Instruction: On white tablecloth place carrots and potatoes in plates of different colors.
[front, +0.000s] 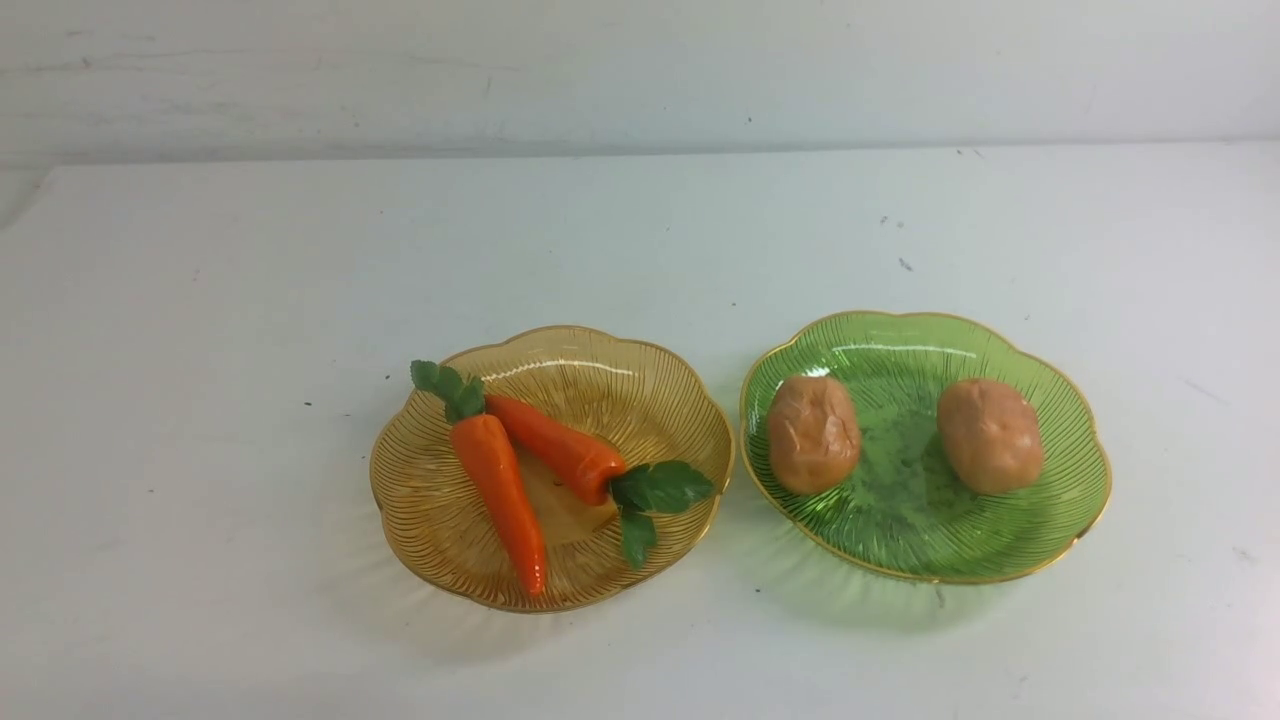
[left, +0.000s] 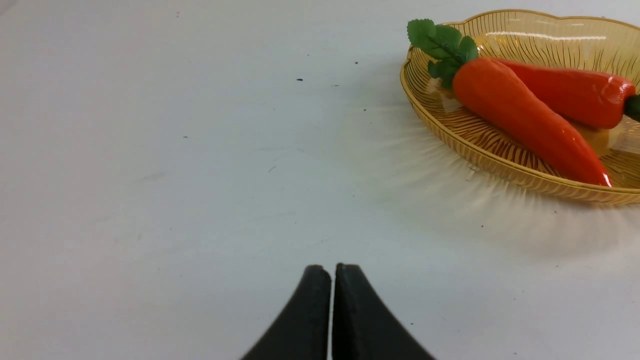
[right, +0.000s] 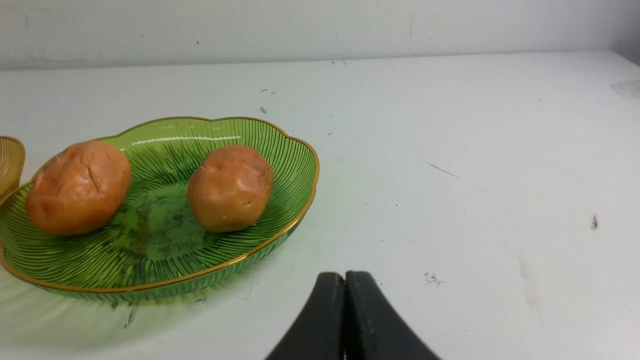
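White tablecloth with two plates side by side

The white tablecloth (front: 640, 230) is a plain, smooth surface that runs back to a pale wall, marked with a few small dark specks, most of them toward the far right. Two scalloped, ribbed, gold-rimmed plates rest directly on it, near the front and close together without touching: the amber plate (front: 430, 520) on the left and the green plate (front: 1070, 500) on the right. Each casts a faint tinted glow on the cloth along its near edge. The cloth to the left of the amber plate and to the right of the green one shows only specks and light scuffs.
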